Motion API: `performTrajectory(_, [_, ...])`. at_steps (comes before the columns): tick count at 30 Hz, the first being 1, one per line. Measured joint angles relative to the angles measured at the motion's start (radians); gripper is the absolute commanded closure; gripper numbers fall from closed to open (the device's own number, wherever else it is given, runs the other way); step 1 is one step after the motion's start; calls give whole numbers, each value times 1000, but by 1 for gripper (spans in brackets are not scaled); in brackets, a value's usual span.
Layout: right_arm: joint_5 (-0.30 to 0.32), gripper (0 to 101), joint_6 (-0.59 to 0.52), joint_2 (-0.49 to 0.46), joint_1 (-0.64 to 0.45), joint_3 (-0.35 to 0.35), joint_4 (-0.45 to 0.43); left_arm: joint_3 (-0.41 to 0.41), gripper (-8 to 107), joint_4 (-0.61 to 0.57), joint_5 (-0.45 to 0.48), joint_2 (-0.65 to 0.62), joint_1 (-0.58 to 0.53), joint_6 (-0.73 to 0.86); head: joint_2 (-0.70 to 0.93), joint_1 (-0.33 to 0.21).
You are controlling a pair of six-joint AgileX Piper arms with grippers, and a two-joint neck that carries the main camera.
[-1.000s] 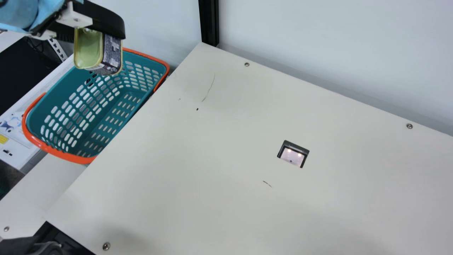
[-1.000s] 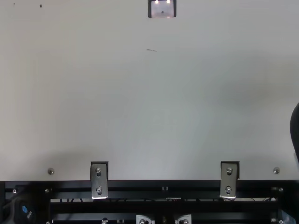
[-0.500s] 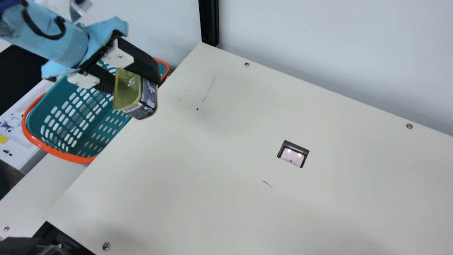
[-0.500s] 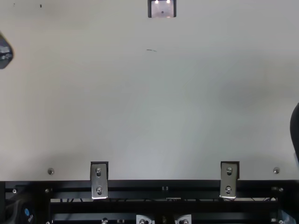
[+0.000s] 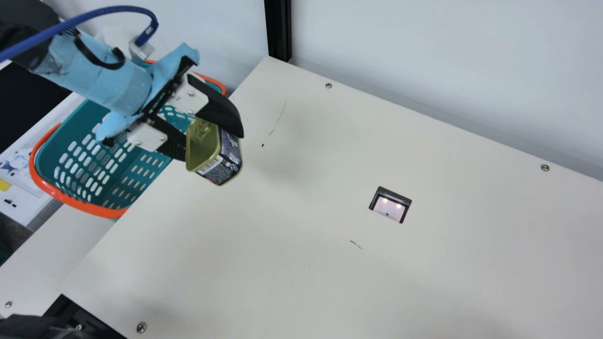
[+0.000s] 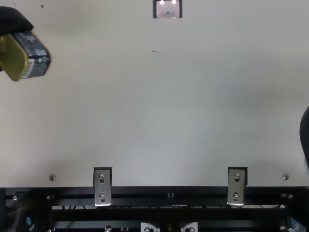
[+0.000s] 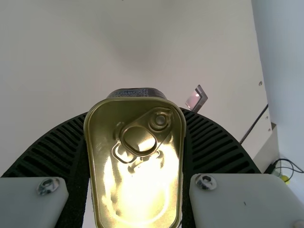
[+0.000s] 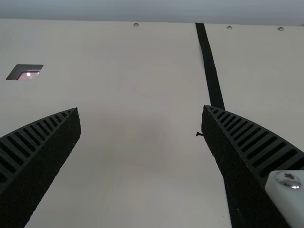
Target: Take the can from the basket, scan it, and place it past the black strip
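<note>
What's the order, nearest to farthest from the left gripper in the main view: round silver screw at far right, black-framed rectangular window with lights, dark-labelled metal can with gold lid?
1. Can: held in the left gripper, at left.
2. Window: set in the cream table, right of the can.
3. Screw: far right, near the table's back edge.
</note>
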Motion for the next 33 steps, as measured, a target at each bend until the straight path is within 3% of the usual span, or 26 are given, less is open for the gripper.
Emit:
performTrajectory(15, [0, 0, 0, 0, 0, 0, 0, 51, 89, -153, 0, 19, -39, -117, 0, 0])
performTrajectory(33, [0, 0, 0, 0, 0, 0, 0, 49, 89, -155, -4, 20, -35, -128, 0, 0])
